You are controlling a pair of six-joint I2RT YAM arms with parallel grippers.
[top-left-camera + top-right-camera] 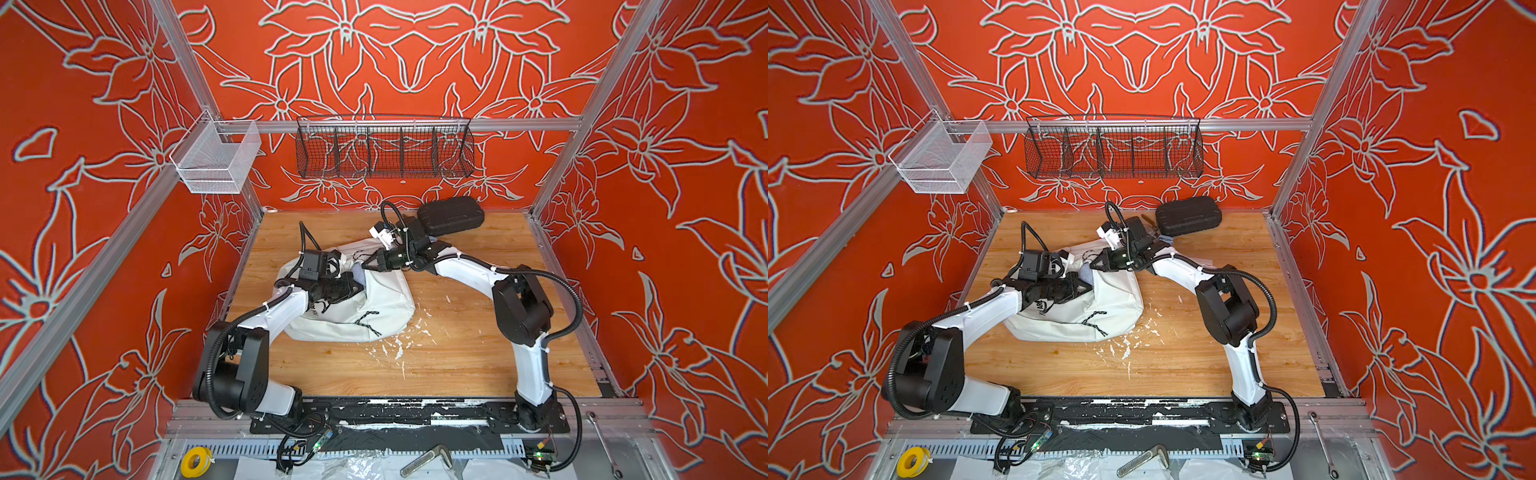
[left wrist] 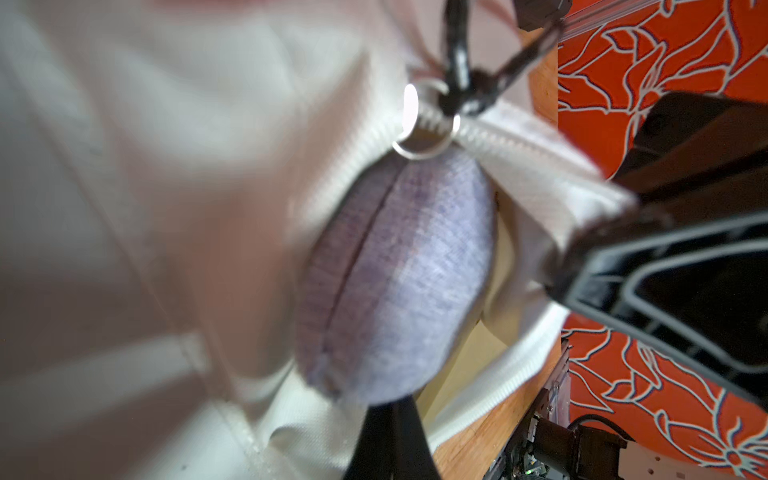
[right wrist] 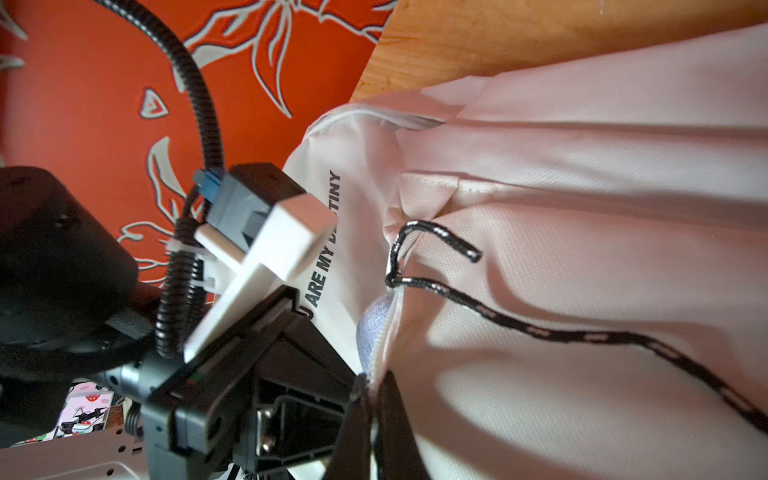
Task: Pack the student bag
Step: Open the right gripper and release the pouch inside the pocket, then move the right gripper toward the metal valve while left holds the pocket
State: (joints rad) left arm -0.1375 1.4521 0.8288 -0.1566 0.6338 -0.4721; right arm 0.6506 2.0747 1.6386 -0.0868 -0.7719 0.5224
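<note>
The student bag (image 1: pixel 374 309) (image 1: pixel 1113 307), white with black print, lies in the middle of the wooden table in both top views. Its zipped mouth gapes, and a lavender pouch (image 2: pixel 395 270) (image 3: pixel 371 328) sits in the gap, partly sticking out. My left gripper (image 2: pixel 392 405) (image 1: pixel 360 286) is shut, its tips against the pouch's near end. My right gripper (image 3: pixel 372 380) (image 1: pixel 366 264) is shut on the bag's white zipper edge, holding it up. The zipper slider (image 2: pixel 419 141) and its black cord (image 3: pixel 436 243) lie at the end of the opening.
A black hard case (image 1: pixel 451 216) (image 1: pixel 1187 216) lies at the back of the table behind my right wrist. A white mesh basket (image 1: pixel 216 160) hangs on the left rail and a black wire basket (image 1: pixel 384 149) on the back rail. White flecks (image 1: pixel 399 340) dot the wood beside the bag.
</note>
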